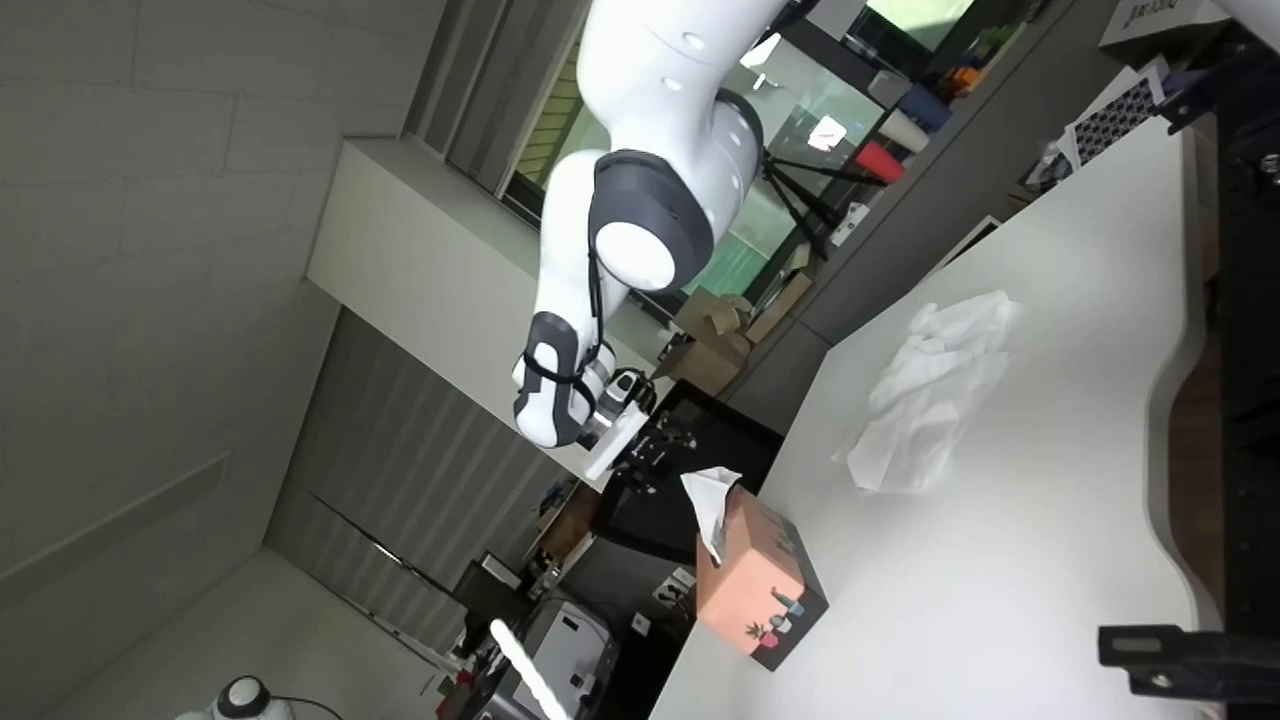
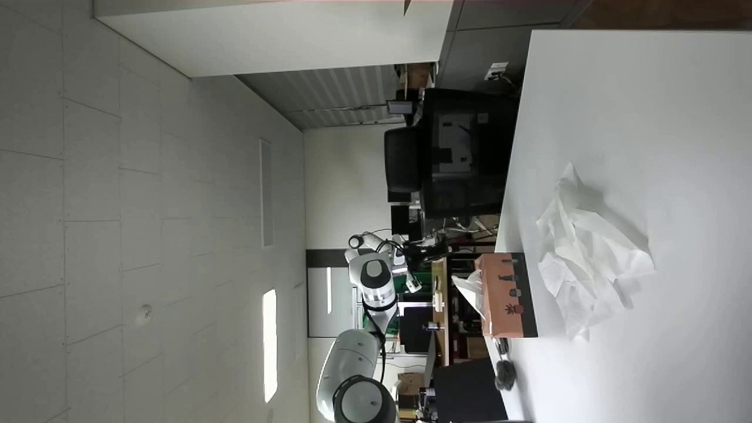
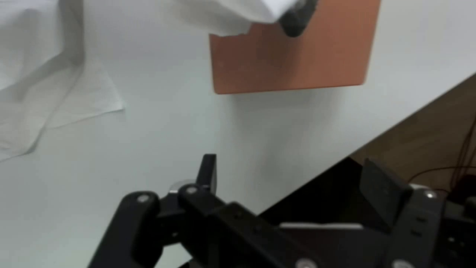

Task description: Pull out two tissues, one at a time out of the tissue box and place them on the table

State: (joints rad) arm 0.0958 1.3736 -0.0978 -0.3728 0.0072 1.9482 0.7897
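Both black fingers [image 3: 206,173] of the Robotiq gripper [image 3: 292,180] stand wide apart in the wrist view, one toward seven o'clock and one toward four, with nothing held between them. The tissue box [image 3: 327,63] lies at one o'clock there, its terracotta top face showing; the fingers are apart from it, on its six o'clock side. A white tissue tuft [image 3: 238,15] stands out of the dark slot [image 3: 296,24], toward twelve o'clock. Between nine and ten o'clock, crumpled white tissue [image 3: 33,89] lies on the white table [image 3: 167,137], cut off by the edge of the view; whether it is one sheet or more I cannot tell.

In an exterior view the box is upright, with potted cacti [image 1: 780,622] printed on its side, and the crumpled white tissue lies between one and two o'clock from it, bare table between. The Panda arm [image 1: 635,255] extends down from twelve o'clock in that view, its gripper at about eleven o'clock from the box. In an exterior view the tissue box [image 2: 496,294] shows a dark band [image 2: 527,296] along its foot, and the crumpled white tissue, folded into peaks, lies at two o'clock from it. A black office chair [image 2: 470,153] stands between eleven and twelve o'clock from the box.
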